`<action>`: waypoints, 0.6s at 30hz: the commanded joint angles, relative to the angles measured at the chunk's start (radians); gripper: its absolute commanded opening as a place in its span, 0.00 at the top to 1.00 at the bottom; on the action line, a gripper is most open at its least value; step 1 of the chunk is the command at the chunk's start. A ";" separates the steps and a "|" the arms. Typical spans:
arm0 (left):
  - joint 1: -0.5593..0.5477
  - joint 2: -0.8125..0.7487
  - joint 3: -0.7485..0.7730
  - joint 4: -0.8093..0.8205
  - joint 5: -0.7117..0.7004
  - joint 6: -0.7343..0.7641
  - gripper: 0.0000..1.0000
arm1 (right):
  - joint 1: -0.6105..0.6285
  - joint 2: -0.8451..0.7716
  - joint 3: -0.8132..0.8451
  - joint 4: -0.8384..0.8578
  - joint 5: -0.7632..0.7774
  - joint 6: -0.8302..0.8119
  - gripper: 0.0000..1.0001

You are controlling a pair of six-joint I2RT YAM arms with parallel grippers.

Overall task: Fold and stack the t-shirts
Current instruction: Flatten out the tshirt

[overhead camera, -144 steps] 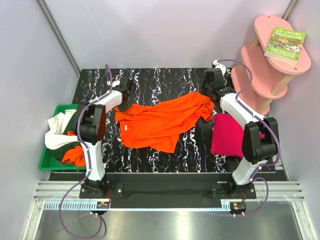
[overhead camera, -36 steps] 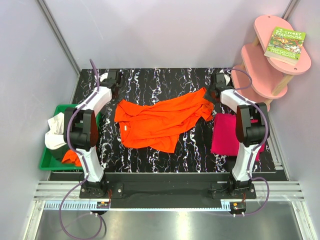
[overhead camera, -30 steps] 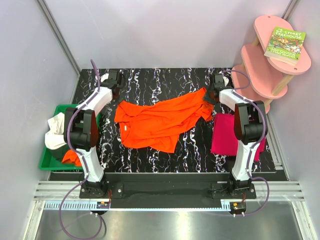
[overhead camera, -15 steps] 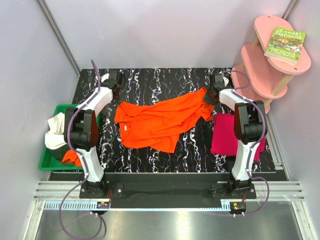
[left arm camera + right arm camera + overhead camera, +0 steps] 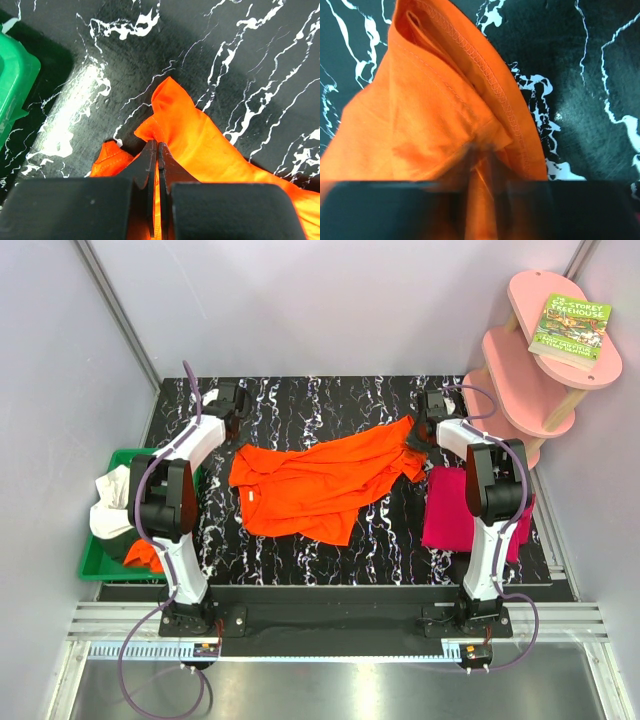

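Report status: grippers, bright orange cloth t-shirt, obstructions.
Left gripper shut on edge of bright orange cloth t-shirt. Right gripper at opposite end, grip blurred. Shirt crumpled, unfolded. Nothing atop it.

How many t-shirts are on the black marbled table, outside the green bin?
2: a bright orange cloth t-shirt spread out in the middle, and a folded magenta-pink cloth t-shirt at the right edge; others could lie hidden beneath it.

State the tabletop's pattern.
The tabletop is black with white marble veining; top external view shows it best.
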 commanded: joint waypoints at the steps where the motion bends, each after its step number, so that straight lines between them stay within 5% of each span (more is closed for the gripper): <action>1: -0.007 -0.032 -0.007 0.017 0.005 0.011 1.00 | 0.000 -0.064 0.042 0.002 0.016 -0.013 0.56; 3: -0.009 -0.030 -0.007 0.017 0.005 0.011 1.00 | 0.002 -0.075 0.036 -0.001 0.033 -0.025 0.41; 5: -0.012 -0.030 -0.009 0.017 0.006 0.011 1.00 | 0.000 -0.084 0.022 -0.001 0.042 -0.032 0.37; 18: -0.019 -0.043 -0.023 0.018 0.002 0.012 1.00 | -0.007 -0.040 -0.003 0.011 0.033 -0.034 0.54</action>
